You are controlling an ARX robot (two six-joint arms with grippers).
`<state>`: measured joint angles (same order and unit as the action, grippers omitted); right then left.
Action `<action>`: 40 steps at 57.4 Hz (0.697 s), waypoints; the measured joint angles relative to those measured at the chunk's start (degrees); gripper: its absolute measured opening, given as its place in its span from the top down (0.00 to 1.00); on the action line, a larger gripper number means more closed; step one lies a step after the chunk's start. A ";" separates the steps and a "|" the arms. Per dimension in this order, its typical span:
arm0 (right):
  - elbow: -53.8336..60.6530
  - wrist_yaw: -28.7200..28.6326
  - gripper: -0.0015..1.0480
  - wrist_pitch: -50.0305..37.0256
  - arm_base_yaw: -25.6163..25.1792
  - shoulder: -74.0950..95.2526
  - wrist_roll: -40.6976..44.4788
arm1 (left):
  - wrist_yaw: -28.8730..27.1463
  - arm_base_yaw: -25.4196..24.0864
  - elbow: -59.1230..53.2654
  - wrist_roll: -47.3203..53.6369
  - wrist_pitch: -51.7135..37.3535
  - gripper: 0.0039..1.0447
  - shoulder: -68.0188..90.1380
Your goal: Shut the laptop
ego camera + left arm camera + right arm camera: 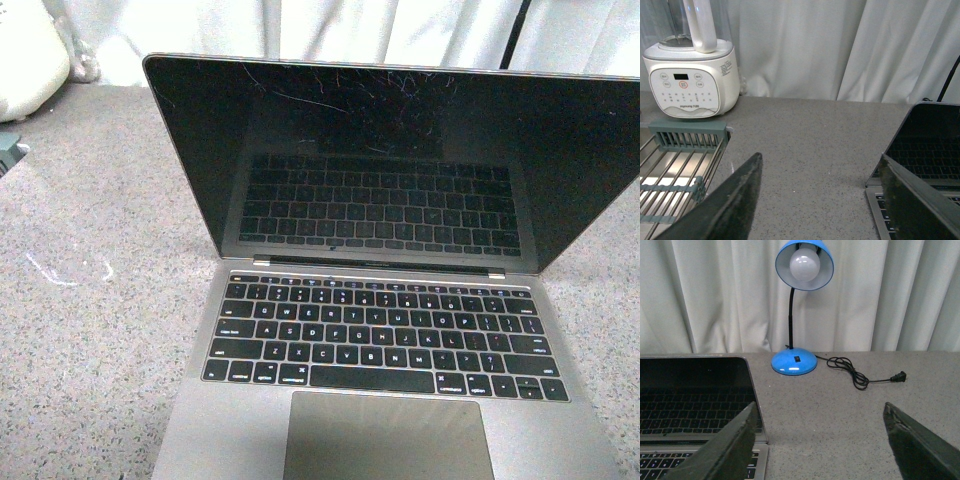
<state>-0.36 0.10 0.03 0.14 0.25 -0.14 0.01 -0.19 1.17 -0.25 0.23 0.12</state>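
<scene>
Squarely across the front view, from near the top to the bottom edge, the laptop [390,270] sits open on a speckled grey countertop [100,300]. Its scratched black screen is tilted back, so the lid is not yet lowered. Neither arm shows in this view. From its wrist camera, the left gripper [821,159] has its two dark fingers spread wide and empty over bare counter beside the laptop, with a white blender [690,80] and a dish rack [680,165] nearby. The right gripper [820,406] is likewise spread and empty at the laptop's other side, with a blue desk lamp [802,270] and its loose cord [860,377] beyond. Both probably wait open so that one can reach the lid's top edge and press it down.
</scene>
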 joint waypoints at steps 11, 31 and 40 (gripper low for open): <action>0.00 0.00 0.63 0.00 0.00 0.00 0.00 | 0.00 0.00 0.00 0.02 0.00 0.63 0.00; 0.57 45.72 0.99 -18.32 8.26 5.95 7.04 | -25.27 8.04 0.07 -14.14 -3.08 0.96 7.72; 0.24 33.53 0.99 -26.97 0.76 12.96 7.82 | -23.78 12.04 0.07 -14.80 -15.32 0.96 18.58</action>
<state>-0.12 33.63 -26.94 0.91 13.21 7.68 -23.77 11.86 1.23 -15.05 -15.09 18.70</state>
